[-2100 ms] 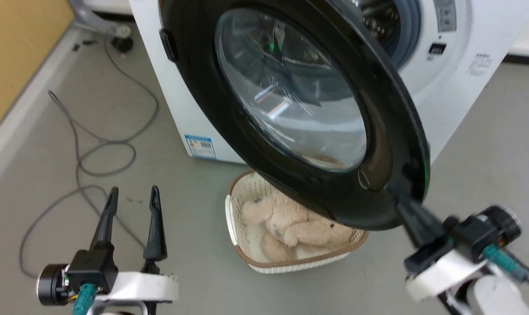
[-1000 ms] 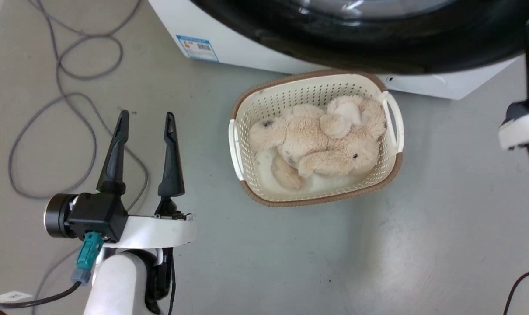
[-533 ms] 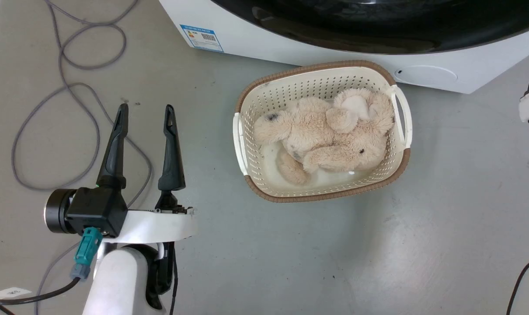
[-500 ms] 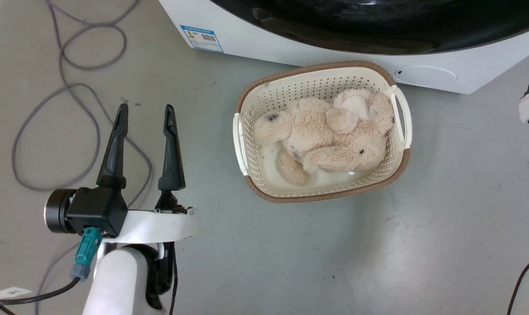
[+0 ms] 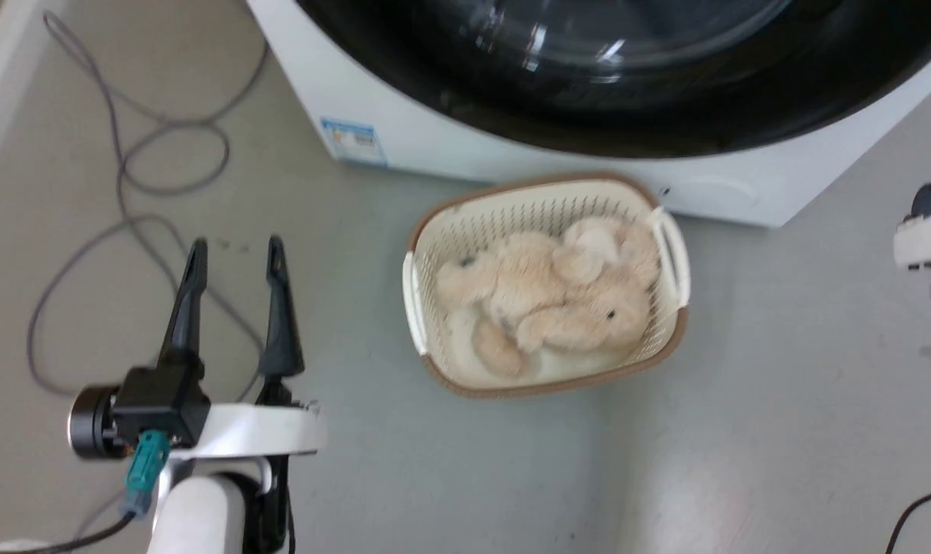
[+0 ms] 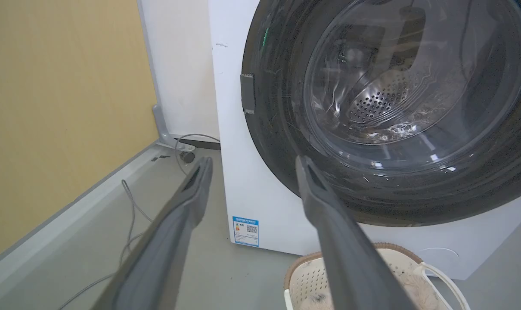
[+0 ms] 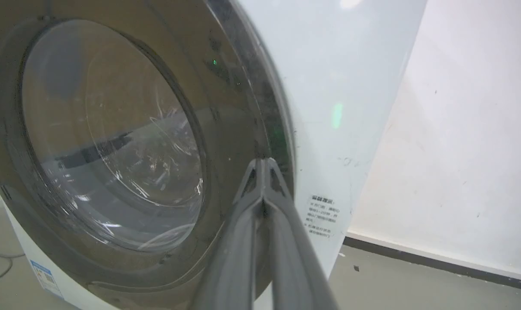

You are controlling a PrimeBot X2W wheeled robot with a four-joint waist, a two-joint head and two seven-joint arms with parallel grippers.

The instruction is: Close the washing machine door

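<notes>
Your right gripper [image 7: 262, 162], fingers together, is pointing at the rim of the washing machine door [image 7: 110, 129]; your left gripper [image 5: 235, 254] is hovering with its fingers apart.

The left gripper [image 5: 236, 245] has two long dark fingers [image 5: 185, 308] tapering to narrow tips, each with a slim slot near its end. They rise from a black block [image 5: 161, 400] with a round, silver-rimmed knob [image 5: 88, 435] at its side. A teal connector [image 5: 144, 458] with a grey boot leads into a dark cable [image 5: 104, 529]. A glossy white shell [image 5: 258, 438] caps the pale rounded forearm [image 5: 192, 515]. The right gripper [image 7: 262, 162] has matte grey fingers [image 7: 239, 245] with similar hollows
</notes>
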